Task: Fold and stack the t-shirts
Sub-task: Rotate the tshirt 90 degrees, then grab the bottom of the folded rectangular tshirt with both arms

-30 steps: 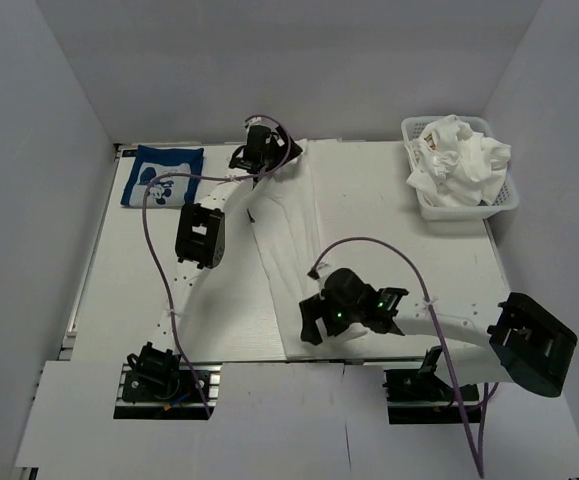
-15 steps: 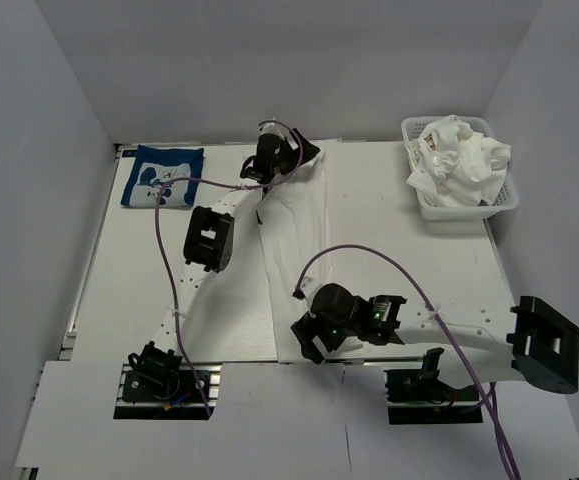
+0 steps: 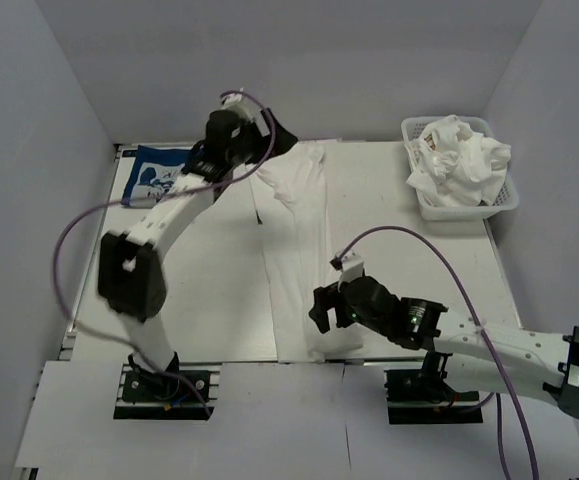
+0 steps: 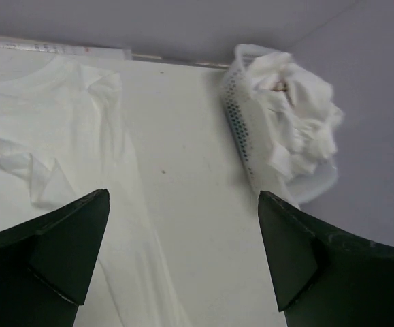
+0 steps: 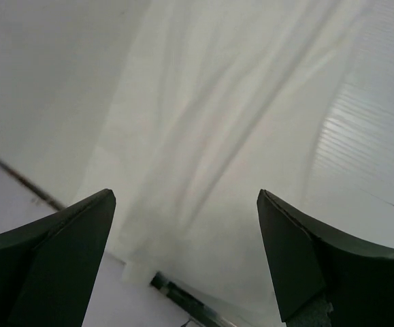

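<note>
The white shirt [image 3: 294,240] lies in a long strip from 12 to 6 o'clock. Only the top view shows the navy shirt [image 3: 157,176], folded at 10. Wrist views show both claws spread wide, pinching nothing: left gripper [image 4: 183,204] near the collar, right gripper [image 5: 183,204] above the hem. Two shirts lie out; one basket [image 3: 500,203] stands at 2.

Plain white cloth t-shirt [image 3: 294,250] at table [image 3: 399,200] centre; folded navy printed t-shirt [image 3: 149,182] 10 o'clock; white plastic basket [image 3: 459,212] 2 o'clock.
</note>
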`<state>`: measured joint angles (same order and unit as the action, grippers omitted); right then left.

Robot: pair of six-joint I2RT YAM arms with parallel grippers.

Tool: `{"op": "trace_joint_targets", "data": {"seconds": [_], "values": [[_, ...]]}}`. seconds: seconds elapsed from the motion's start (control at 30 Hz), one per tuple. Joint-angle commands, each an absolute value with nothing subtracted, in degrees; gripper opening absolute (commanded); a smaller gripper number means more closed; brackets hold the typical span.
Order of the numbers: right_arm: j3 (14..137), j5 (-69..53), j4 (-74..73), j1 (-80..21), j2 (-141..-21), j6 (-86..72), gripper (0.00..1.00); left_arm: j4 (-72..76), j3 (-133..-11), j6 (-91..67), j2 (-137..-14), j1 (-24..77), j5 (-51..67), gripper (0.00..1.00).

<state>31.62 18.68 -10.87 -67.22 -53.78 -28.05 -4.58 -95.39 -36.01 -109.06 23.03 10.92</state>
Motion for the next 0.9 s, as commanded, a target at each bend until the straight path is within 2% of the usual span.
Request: {"op": "trace_joint_targets", "data": {"seconds": [0.0,0.03,0.13,0.3,0.43,0.6,0.7,0.87], "values": [[29.4,29.2,-15.9,-63.6,-49.8,-36.4,0.90,-5.3,-78.3,-35.2,-92.9,24.4,8.8,1.00],[29.2,29.5,-16.8,-62.9,-49.6,-36.9,0.90,-5.8,-70.3,-36.3,-87.0,25.0,8.0,1.00],[29.4,27.2,-20.5,-58.0,-50.3,-38.7,0.90,-11.1,-59.3,-38.5,-80.4,25.8,7.4,1.00],[29.3,15.9,-24.0,-52.7,-54.1,-37.2,0.90,-18.1,-48.8,-41.5,-71.9,28.9,11.4,1.00],[28.4,3.5,-26.4,-48.3,-57.7,-34.2,0.90,-24.0,-43.0,-41.5,-72.8,33.9,15.9,1.00],[28.8,-6.3,-28.1,-47.0,-59.2,-28.8,0.80,-31.5,-41.2,-40.4,-79.1,39.7,20.0,0.98],[27.7,-11.5,-27.6,-47.0,-60.2,-27.5,0.79,-33.0,-41.2,-40.4,-79.6,42.9,21.6,0.97],[26.2,-10.8,-26.9,-47.1,-63.1,-27.8,0.79,-32.0,-40.5,-41.0,-82.4,46.5,24.2,0.95]]}}
